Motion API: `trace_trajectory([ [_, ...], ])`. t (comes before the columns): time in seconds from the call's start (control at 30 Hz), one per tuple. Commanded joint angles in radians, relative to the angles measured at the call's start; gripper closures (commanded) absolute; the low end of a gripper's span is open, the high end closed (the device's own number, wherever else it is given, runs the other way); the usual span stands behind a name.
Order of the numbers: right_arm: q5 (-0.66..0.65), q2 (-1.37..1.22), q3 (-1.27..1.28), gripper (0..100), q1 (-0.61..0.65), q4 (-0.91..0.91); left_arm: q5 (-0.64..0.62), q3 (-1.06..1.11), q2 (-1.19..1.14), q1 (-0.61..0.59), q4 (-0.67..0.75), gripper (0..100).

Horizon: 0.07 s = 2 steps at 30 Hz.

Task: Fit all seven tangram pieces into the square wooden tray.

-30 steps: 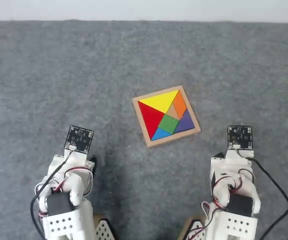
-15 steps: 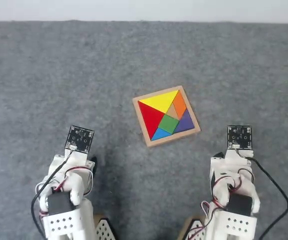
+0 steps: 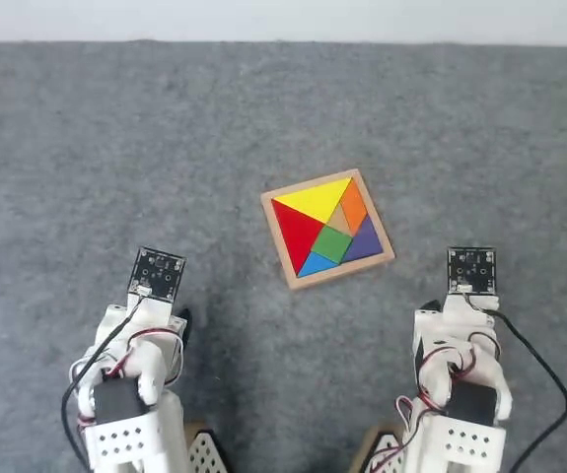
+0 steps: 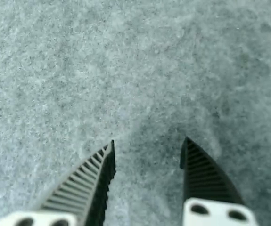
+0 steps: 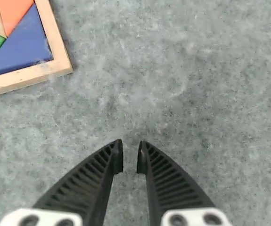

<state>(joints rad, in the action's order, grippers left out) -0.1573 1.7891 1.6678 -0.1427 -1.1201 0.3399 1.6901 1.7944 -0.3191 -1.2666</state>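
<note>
grey felt covers the desk, and over the last second nothing on it moves. the square wooden tray lies near the middle, turned a little, ahead of both arms, and all seven tangram pieces sit flat inside it. the left hand hangs over bare felt, half open, holding nothing. the right hand, near one corner of the tray, is almost closed and also holds nothing. to me the task looks finished.
</note>
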Motion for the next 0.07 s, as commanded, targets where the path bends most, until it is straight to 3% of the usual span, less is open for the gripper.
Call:
trace_trajectory([
  [0.0, -0.014, -0.001, 0.015, 93.8, -0.008, -0.007, 0.006, -0.007, 0.011, 0.006, -0.005, 78],
  [0.03, -0.014, -0.001, 0.015, 93.8, -0.008, -0.007, 0.006, -0.007, 0.011, 0.006, -0.005, 78],
])
